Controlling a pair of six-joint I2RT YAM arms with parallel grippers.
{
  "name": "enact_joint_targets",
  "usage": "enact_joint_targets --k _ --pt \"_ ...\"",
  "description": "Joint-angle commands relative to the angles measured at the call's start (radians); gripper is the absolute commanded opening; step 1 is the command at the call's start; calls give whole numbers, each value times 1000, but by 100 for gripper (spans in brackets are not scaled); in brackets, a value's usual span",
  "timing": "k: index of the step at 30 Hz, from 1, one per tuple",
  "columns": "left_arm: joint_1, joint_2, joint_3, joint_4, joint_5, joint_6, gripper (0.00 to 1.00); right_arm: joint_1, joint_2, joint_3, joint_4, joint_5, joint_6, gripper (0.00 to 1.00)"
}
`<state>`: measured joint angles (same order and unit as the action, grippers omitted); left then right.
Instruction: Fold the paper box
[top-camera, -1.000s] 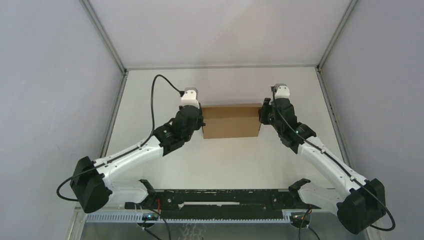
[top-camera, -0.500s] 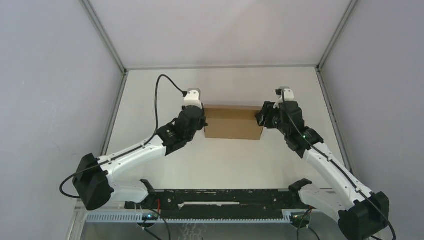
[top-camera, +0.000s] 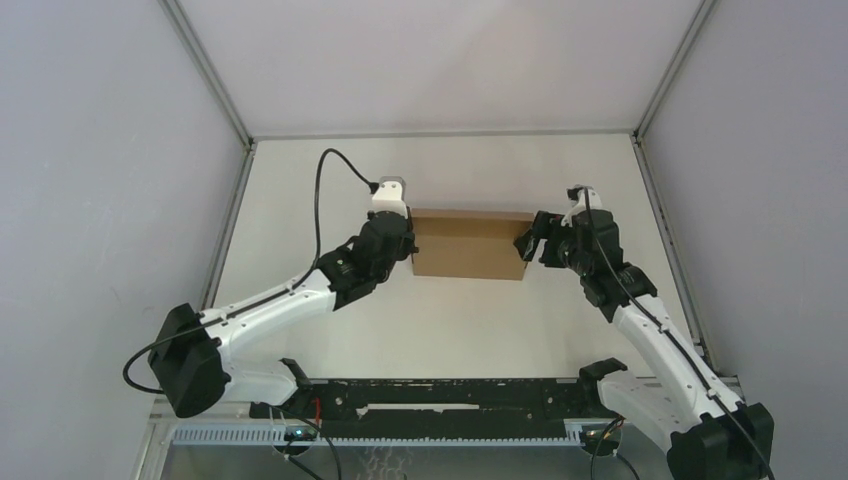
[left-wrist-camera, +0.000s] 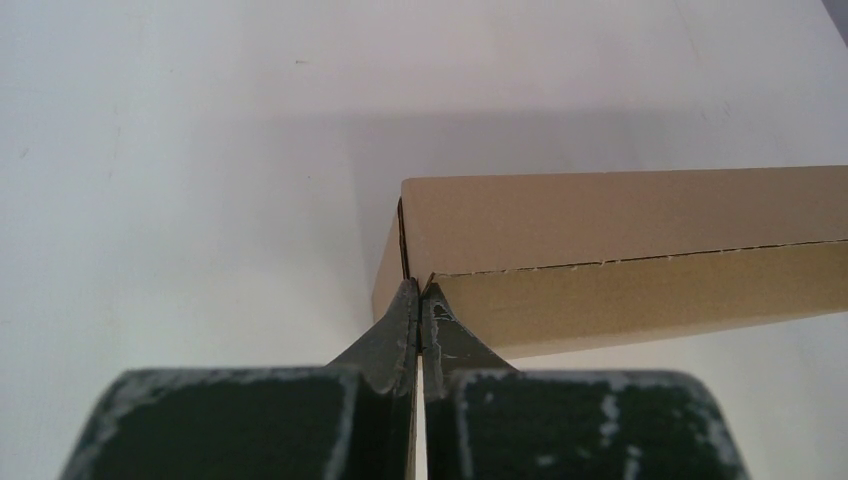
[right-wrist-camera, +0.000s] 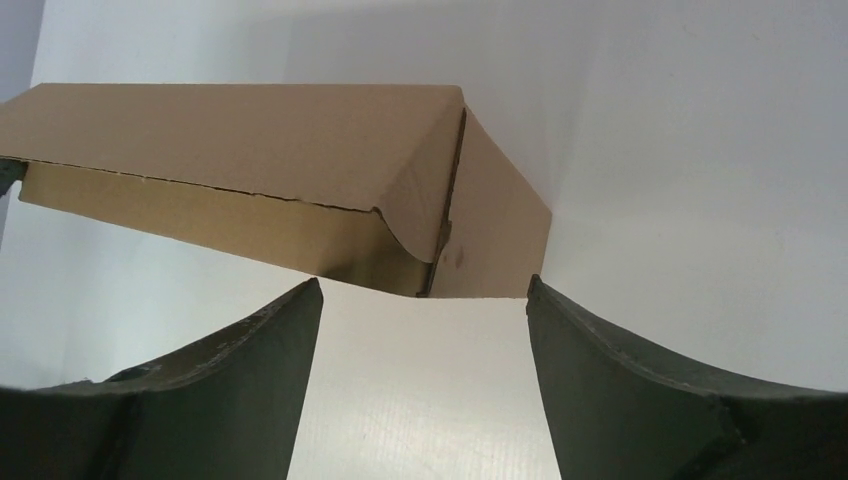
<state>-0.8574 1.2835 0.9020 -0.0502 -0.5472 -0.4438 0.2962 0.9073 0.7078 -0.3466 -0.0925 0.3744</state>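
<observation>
The paper box (top-camera: 468, 245) is a plain brown cardboard box with its lid down, lying mid-table between both arms. My left gripper (top-camera: 409, 246) is at the box's left end, shut. In the left wrist view its fingertips (left-wrist-camera: 420, 292) press together against the corner seam of the paper box (left-wrist-camera: 620, 215), where the lid meets the side wall. My right gripper (top-camera: 534, 243) is open just off the box's right end. In the right wrist view the gripper (right-wrist-camera: 423, 284) holds nothing, and the paper box (right-wrist-camera: 230, 135) lies a short way beyond its tips, with the lid's corner flap slightly lifted.
Grey enclosure walls with metal frame posts (top-camera: 222, 100) close in the white table (top-camera: 440, 330) on the left, right and back. A black rail (top-camera: 440, 395) runs along the near edge between the arm bases. A black cable (top-camera: 325, 190) loops above the left arm.
My right gripper has opened wide and drawn back to the right, off the box's right end. My left gripper stays shut at the left end; the box has shifted slightly to the right.
</observation>
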Motion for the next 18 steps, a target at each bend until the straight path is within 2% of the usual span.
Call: enact_joint_targets --k 1,5,11,18 --pt "-12 40 5 -77 52 2 0 -33 -52 2 4 -50 24 84" --pt "-12 49 13 -77 55 3 0 -58 -92 3 3 -62 22 82" --pt "-12 59 24 -78 53 8 0 -73 -126 40 -36 -38 6 59" --pt "-12 69 23 -79 49 6 0 -74 -147 92 -92 -18 -7 58"
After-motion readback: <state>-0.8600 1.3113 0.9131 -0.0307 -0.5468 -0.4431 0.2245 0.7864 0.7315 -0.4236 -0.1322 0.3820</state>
